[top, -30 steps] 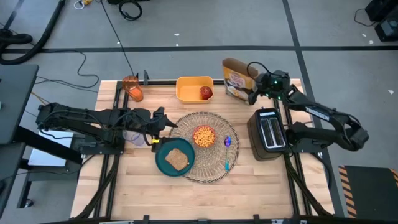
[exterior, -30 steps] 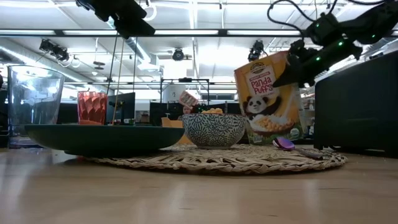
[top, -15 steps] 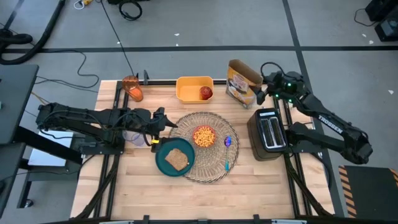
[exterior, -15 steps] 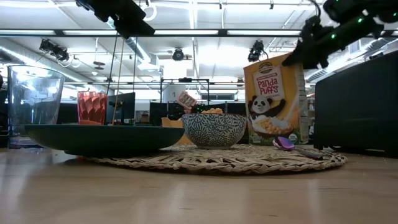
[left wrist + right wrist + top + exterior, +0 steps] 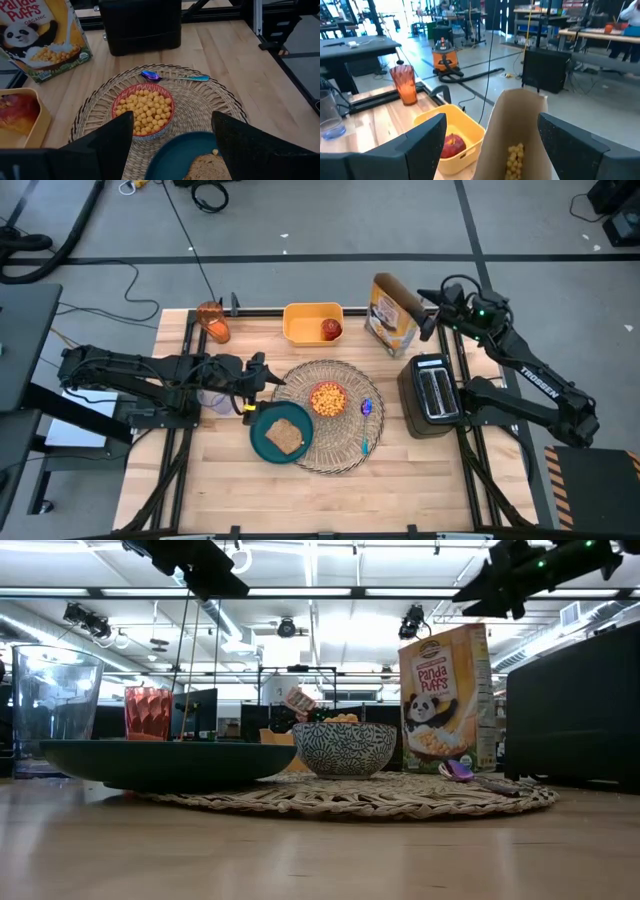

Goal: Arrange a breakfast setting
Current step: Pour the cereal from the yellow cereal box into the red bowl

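Note:
A round woven placemat (image 5: 340,442) lies mid-table. On it rest the pink bowl (image 5: 327,398) of cereal and a small blue spoon (image 5: 366,408). The teal plate (image 5: 263,438) with the toast slice (image 5: 286,436) overlaps the mat's left edge. The red apple (image 5: 330,329) sits in a yellow tub (image 5: 305,320). The orange cup (image 5: 212,322) stands at the far left. My left gripper (image 5: 268,378) hovers open over the mat's left side. My right gripper (image 5: 428,310) is open, just above and to the right of the upright cereal box (image 5: 390,315), clear of it.
A black toaster (image 5: 430,392) stands at the right edge beside the mat. A clear glass (image 5: 213,398) stands left of the plate, under the left arm. Bare wood lies along the near edge.
My right gripper has risen and drawn back toward the table's right edge, coming off the cereal box's top. The box, tilted a second ago, now stands upright on the table. The left arm has kept still.

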